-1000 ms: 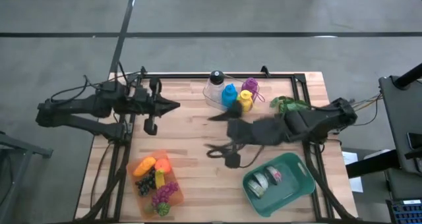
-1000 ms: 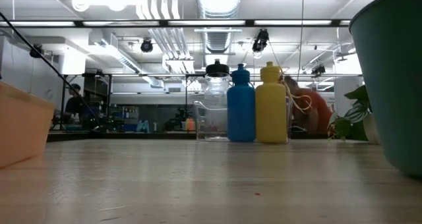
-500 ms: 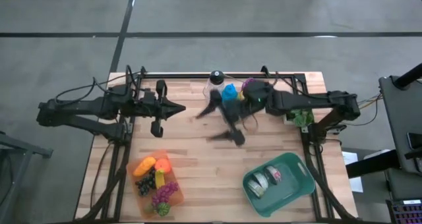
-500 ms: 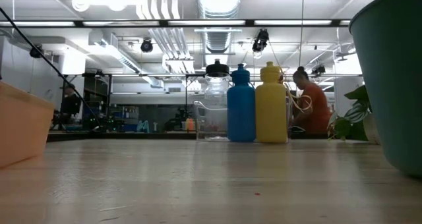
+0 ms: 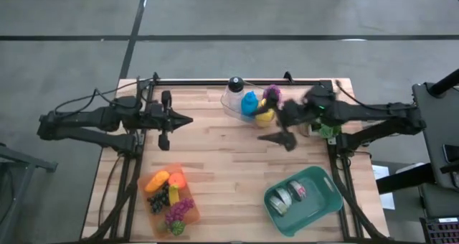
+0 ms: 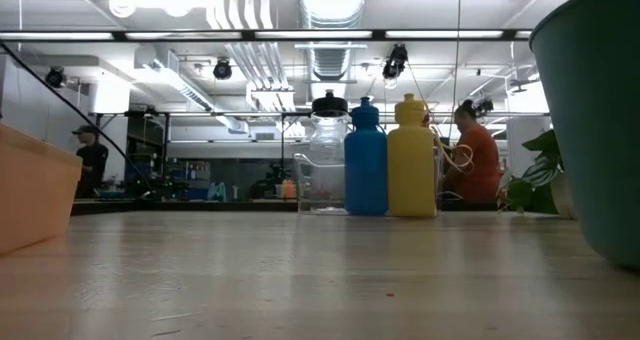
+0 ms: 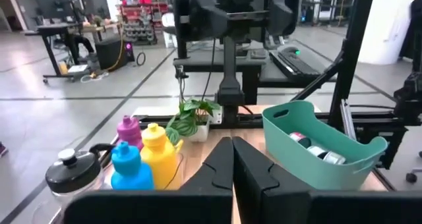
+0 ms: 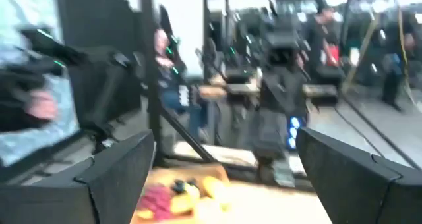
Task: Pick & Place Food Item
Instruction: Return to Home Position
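My right claw [image 5: 280, 123] hung spread wide just beside the bottles [image 5: 250, 104]. The cans [image 5: 296, 190] lay in the green bin [image 5: 331, 195], well apart from it and off to its side. My left claw [image 5: 188, 119] waited pinched closed, facing it.

pale planked wood table [image 5: 215, 165]; smooth green plastic bin [image 7: 310, 165]; glossy plastic bottles [image 6: 366, 170]

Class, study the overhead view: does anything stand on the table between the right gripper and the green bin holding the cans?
Nothing visible does. Only bare table lies between the right gripper and the green bin; the bottles stand on the gripper's far side.
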You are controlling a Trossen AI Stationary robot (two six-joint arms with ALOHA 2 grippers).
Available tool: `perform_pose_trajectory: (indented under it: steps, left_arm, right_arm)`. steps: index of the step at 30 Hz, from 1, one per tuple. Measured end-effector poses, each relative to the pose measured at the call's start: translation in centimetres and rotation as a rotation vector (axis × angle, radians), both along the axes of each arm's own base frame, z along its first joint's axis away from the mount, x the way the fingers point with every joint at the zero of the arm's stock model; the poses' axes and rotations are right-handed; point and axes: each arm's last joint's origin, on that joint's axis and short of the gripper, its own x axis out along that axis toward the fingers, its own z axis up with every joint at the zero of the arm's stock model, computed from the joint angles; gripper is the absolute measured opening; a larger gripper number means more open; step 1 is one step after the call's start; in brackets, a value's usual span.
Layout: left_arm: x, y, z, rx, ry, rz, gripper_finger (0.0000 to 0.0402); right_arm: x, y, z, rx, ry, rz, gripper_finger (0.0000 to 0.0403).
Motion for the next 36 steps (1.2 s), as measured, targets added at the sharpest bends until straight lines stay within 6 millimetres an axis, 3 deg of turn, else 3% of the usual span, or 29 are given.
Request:
perform_pose_trajectory:
  steps: [5,10,28,36]
  left_arm:
    - [-1.1,0.0,-1.9,-0.013,-0.038,0.001,0.0001]
    - [-2.0,0.0,-4.9,-0.033,-0.155,0.011,0.0001]
    - [-6.4,0.6,-17.0,-0.314,-0.295,0.197,0.0001]
    - [-7.1,0.7,-17.4,-0.363,-0.279,0.251,0.0001]
  right_arm:
    - [-4.3,0.2,-0.8,0.011,-0.123,-0.021,0.0368]
    - [-6.8,0.0,-2.8,0.019,-0.184,-0.119,0.0368]
    - [-13.4,0.0,-10.8,0.085,-0.248,-0.208,0.0368]
    - [-16.1,-0.2,-15.8,0.147,-0.407,-0.310,0.0369]
